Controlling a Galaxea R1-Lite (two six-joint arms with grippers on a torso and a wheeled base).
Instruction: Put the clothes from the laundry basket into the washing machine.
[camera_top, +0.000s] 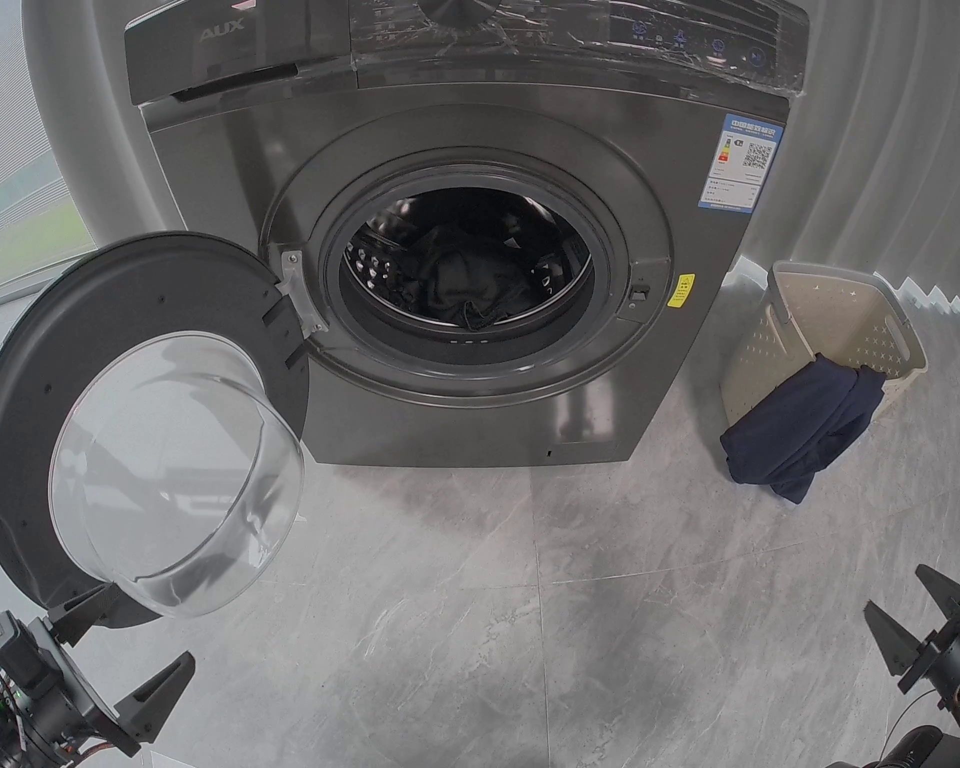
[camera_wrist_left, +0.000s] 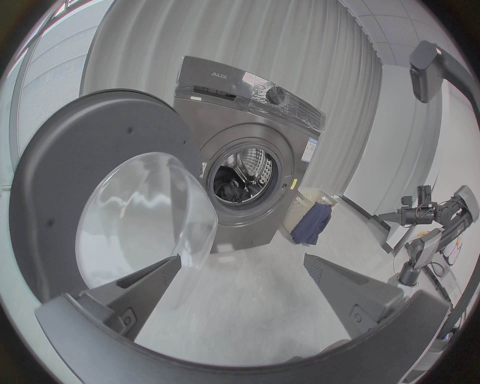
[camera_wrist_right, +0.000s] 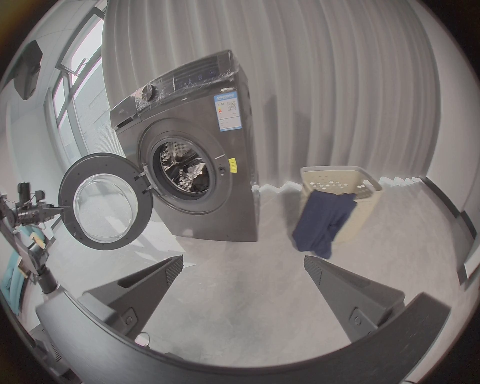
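A grey front-loading washing machine (camera_top: 450, 300) stands ahead with its round door (camera_top: 150, 420) swung open to the left. Dark clothes (camera_top: 465, 280) lie inside the drum. To the right of the machine a beige laundry basket (camera_top: 850, 320) sits on the floor, and a navy garment (camera_top: 800, 425) hangs over its front rim down to the floor. My left gripper (camera_top: 125, 655) is low at the left, just below the open door, open and holding nothing. My right gripper (camera_top: 925, 615) is low at the right, well short of the basket, open and holding nothing.
Grey tiled floor (camera_top: 520, 600) spreads between me and the machine. Pale curtains (camera_wrist_right: 325, 90) hang behind machine and basket. A window (camera_top: 30, 200) is at the far left. The open door juts out close to my left arm. My own head camera mast rises off to one side in each wrist view.
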